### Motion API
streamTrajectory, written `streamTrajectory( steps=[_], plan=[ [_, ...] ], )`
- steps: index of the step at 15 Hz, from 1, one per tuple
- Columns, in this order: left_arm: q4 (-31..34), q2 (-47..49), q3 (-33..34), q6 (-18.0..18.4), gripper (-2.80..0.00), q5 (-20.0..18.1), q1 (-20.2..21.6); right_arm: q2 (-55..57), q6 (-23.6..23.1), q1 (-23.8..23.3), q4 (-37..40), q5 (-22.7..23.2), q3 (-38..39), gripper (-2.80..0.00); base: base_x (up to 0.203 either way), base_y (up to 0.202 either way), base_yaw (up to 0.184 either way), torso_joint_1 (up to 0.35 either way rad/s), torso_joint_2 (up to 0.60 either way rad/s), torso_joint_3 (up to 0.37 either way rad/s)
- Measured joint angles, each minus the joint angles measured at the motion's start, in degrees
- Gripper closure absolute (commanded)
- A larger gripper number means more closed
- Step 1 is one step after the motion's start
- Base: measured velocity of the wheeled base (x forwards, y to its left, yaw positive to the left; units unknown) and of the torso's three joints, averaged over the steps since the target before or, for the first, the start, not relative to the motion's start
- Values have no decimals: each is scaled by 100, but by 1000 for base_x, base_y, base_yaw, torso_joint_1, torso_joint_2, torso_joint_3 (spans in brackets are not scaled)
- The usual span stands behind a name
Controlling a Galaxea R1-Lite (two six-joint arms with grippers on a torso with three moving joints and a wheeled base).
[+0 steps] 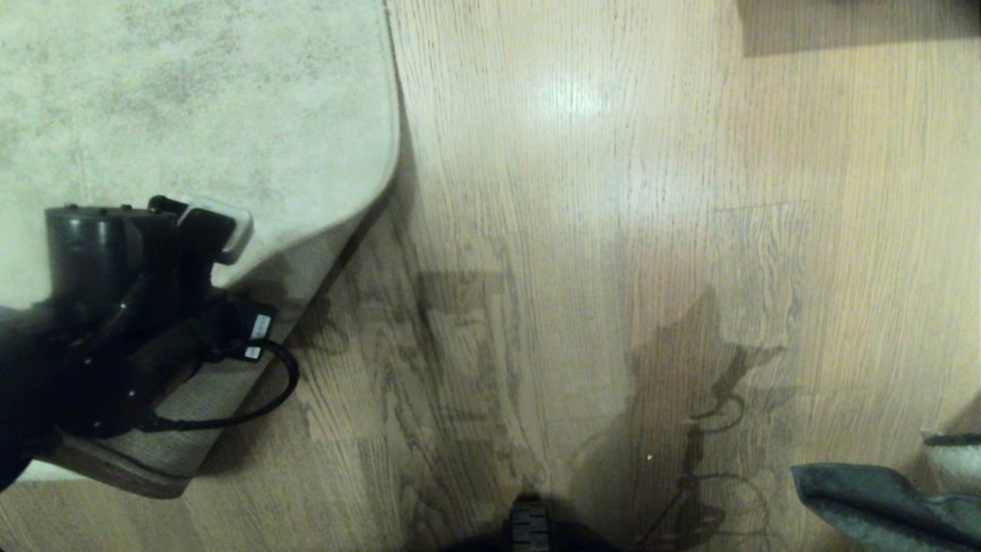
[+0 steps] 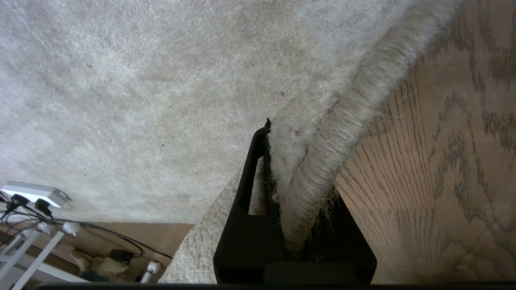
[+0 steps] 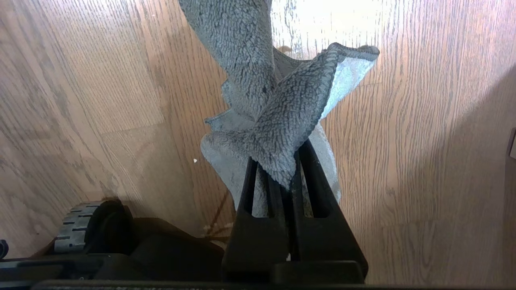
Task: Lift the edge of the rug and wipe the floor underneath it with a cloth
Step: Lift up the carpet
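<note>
Rug edge pinched and raised by the left pincer

Rug edge point(image 2: 318, 161) sits clamped between the black fingers of the left pincer point(image 2: 290, 225), which is clenched on it; the thick bound border looks fuzzy, with loose fibres fraying where it enters the jaws. In the head view the left pincer point(image 1: 230, 307) holds that corner off the floor point(image 1: 582, 230), so one flap of plain tan woven backing point(image 1: 191, 414) faces up and casts a dark shadow on the planks beside it. One rug point(image 1: 191, 100) is in view, short-piled and mottled beige-grey, lying flat beyond the lifted part.

The right pincer point(image 3: 288, 177) is clenched on the cloth point(image 3: 278, 121), a single soft fleecy piece, dark grey on one face and pale on the other, which hangs in twisted folds above the floor. From the head camera the cloth point(image 1: 881, 502) shows at the lower right, well apart from the rug.

The floor is light brown wood-grain planking with a slight sheen. One ribbed grey wheel point(image 3: 76, 227) of the base rests on it. No writing can be read.
</note>
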Motion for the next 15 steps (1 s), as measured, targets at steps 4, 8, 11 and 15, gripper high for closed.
streamTrajectory(
  steps=[4,8,11,15],
  plan=[
    [6,6,7,-146,0,-5,5,0,-2,0,2,-1,0,0,0,0,0,0,0,0],
    [9,11,18,-152,0,-16,2,0,0,0,2,-2,0,0,0,0,0,0,0,0],
    [2,16,41,-151,0,-18,-4,0,-1,0,2,-2,0,0,0,0,0,0,0,0],
    [2,17,41,-152,0,-18,-9,0,-2,0,2,-2,0,0,0,0,0,0,0,0]
  ],
)
